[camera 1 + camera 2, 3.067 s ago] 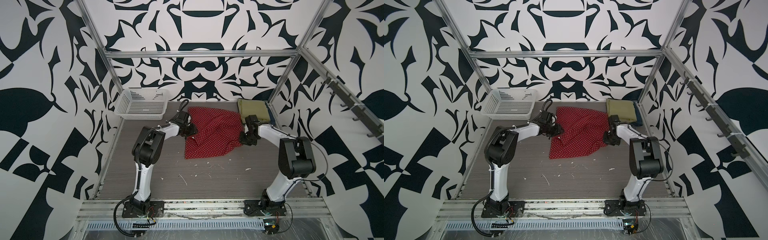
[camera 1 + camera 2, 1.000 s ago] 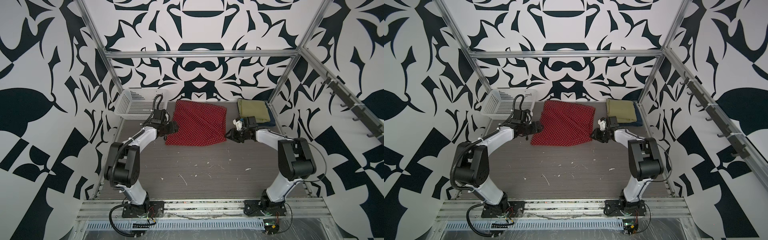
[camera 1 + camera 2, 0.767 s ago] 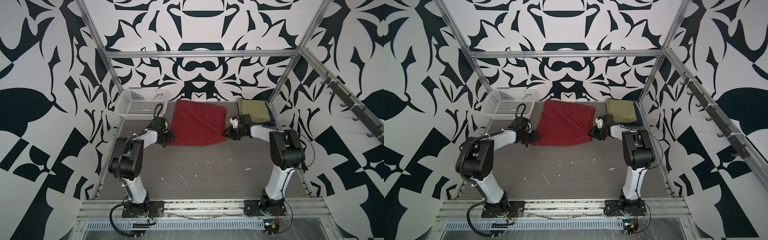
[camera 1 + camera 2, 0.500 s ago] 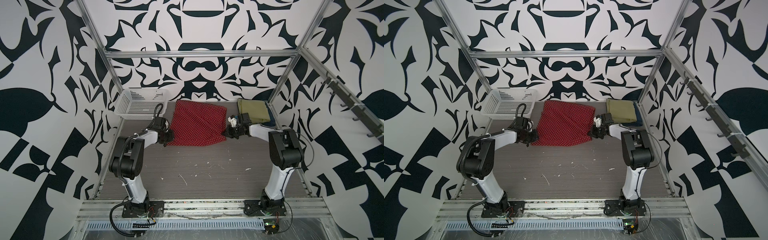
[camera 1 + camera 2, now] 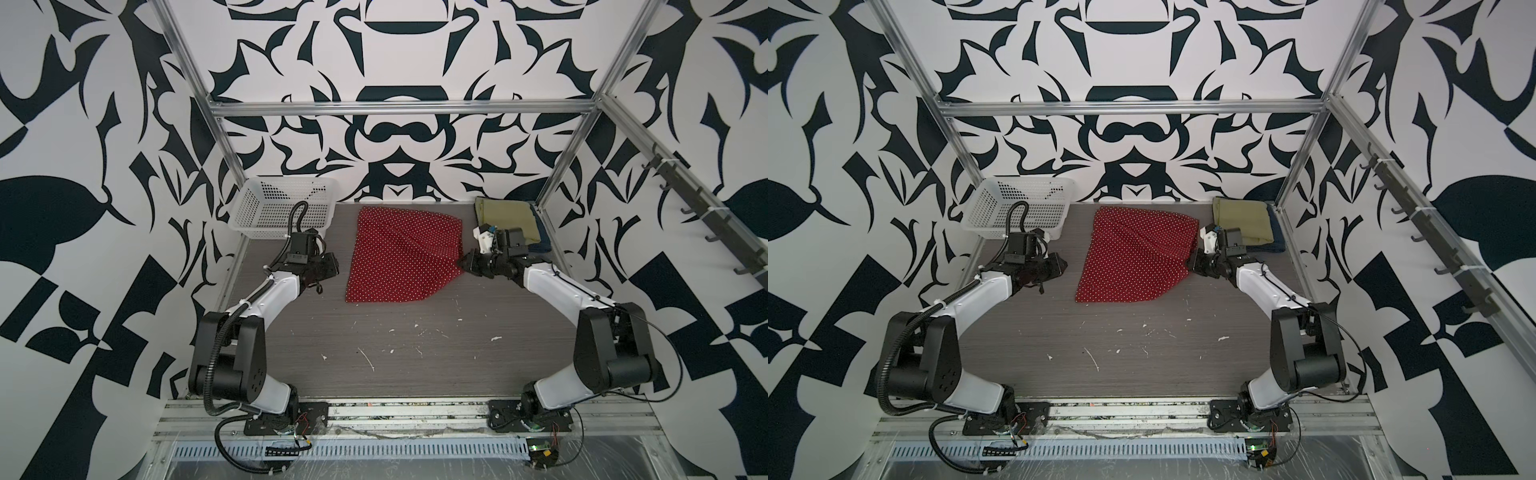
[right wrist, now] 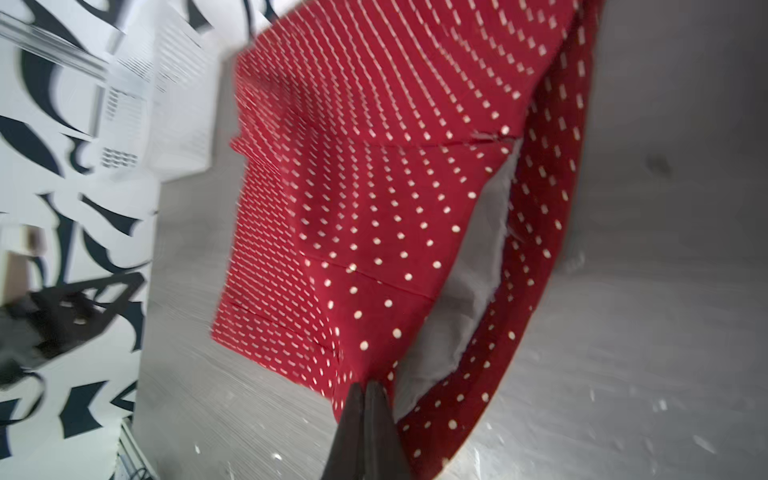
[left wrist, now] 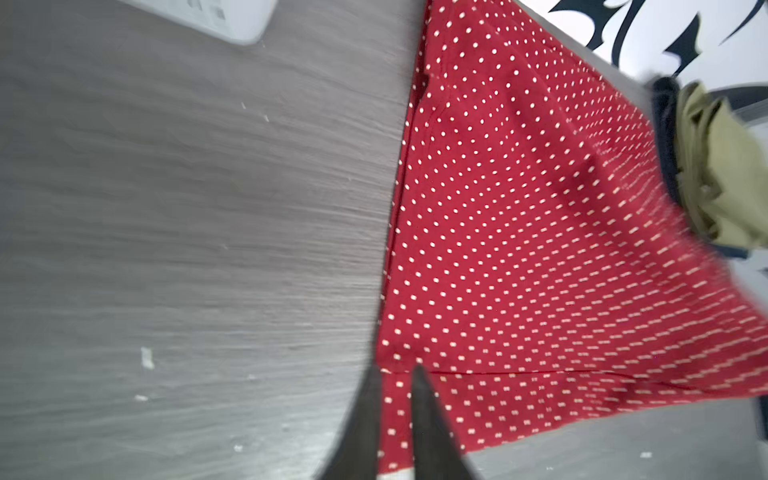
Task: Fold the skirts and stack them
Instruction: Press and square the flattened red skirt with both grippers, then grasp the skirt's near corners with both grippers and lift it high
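The red polka-dot skirt (image 5: 405,257) (image 5: 1133,257) lies spread at the back middle of the table. My right gripper (image 5: 462,262) (image 6: 365,384) is shut on its right edge, and the near right corner is drawn up off the table. My left gripper (image 5: 334,266) (image 7: 395,370) hovers just left of the skirt's left edge, its jaws a narrow gap apart with nothing between them. The folded olive-green skirt (image 5: 505,216) (image 7: 723,174) rests on the dark blue denim skirt (image 5: 540,246) at the back right corner.
A white perforated basket (image 5: 282,208) (image 5: 1017,212) stands at the back left, just behind my left wrist. The metal frame posts (image 5: 559,166) and patterned walls close in the table. Small white scraps (image 5: 365,357) dot the table's front half.
My right gripper has shut on the red skirt's right edge and raised its near right corner. My left gripper shut at the left edge, then opened a little and drew back.
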Action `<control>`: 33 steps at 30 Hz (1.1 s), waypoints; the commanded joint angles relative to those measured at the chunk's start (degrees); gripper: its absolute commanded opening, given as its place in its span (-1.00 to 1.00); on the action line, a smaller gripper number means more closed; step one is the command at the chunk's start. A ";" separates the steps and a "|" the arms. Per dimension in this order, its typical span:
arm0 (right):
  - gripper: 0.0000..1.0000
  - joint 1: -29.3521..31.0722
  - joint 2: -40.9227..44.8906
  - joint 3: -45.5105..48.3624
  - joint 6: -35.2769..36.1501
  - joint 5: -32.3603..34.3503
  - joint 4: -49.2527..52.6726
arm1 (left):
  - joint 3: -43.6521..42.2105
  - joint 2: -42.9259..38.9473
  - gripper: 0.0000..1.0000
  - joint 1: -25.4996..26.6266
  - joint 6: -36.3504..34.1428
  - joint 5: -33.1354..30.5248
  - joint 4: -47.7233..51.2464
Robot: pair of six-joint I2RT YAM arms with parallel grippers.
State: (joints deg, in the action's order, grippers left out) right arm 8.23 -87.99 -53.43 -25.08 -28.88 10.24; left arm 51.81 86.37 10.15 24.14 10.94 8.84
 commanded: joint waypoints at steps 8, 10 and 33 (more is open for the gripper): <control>-1.00 -0.31 -0.39 9.30 -0.14 4.91 -1.61 | -6.61 6.98 -0.22 6.89 3.41 4.64 -1.26; -1.00 -0.48 -0.15 9.90 -0.19 6.30 -1.63 | -6.81 8.33 -0.56 7.02 4.04 4.87 -1.96; -1.00 -8.31 9.59 -1.76 -2.51 4.90 3.86 | 8.01 -0.96 -1.00 1.54 -2.46 -5.72 10.43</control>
State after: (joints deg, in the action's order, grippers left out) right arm 1.08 -80.05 -53.36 -25.91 -23.16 15.29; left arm 57.25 86.32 12.80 23.86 8.32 15.84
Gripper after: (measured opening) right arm 0.046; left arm 0.059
